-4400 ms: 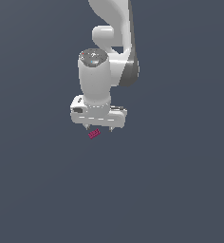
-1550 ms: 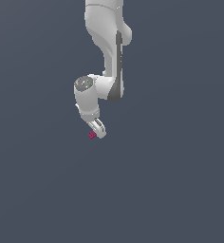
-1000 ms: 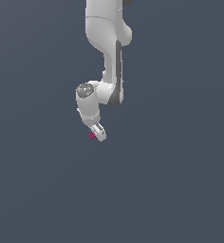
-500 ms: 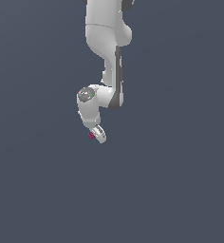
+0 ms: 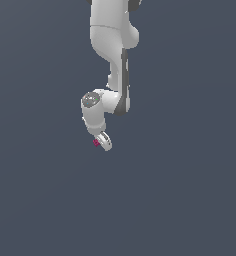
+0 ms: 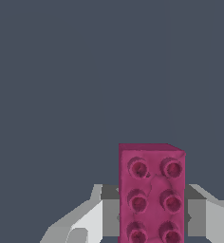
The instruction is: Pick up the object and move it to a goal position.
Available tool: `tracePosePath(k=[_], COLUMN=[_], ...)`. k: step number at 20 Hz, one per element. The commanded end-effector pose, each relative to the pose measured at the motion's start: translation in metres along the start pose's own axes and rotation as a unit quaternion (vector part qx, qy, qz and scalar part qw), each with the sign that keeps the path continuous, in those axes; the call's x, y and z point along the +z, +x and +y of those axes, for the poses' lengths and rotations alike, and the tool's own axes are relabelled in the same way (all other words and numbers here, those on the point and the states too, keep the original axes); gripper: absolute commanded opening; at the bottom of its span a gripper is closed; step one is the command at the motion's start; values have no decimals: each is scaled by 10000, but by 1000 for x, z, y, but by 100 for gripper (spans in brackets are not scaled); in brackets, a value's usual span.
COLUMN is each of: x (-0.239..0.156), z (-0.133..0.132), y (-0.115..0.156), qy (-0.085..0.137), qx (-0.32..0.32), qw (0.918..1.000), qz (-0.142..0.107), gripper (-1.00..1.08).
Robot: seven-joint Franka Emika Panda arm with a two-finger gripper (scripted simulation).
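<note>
Studded magenta block [image 6: 151, 194] (rectangular) between fingers [image 6: 85, 220]

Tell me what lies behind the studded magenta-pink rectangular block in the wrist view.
Behind the magenta-pink studded block sit the white gripper's grey fingers, one showing on each side. Beyond is plain grey-blue background. The finger parts directly behind the block are covered.

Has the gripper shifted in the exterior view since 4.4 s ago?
Yes. The gripper has turned edge-on; the pink block sits about where it did in the frame.

Flat, even simulator light, soft shading, no cast shadows; renders slightly soft.
</note>
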State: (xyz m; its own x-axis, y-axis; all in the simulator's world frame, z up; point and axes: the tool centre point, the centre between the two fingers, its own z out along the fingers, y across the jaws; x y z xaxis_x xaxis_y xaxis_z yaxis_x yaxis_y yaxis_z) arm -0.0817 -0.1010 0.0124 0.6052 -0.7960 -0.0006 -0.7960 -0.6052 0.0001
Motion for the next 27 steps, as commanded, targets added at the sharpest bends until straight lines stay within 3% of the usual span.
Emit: tracePosePath(k=[1, 19, 27], x=[-2, -88, -105], z=[0, 21, 25], y=[0, -4, -3], qy=[1, 4, 0], qx=[0, 3, 2], qw=[10000, 10000, 10000], qz=[2, -3, 2], gripper=[-100, -100, -100])
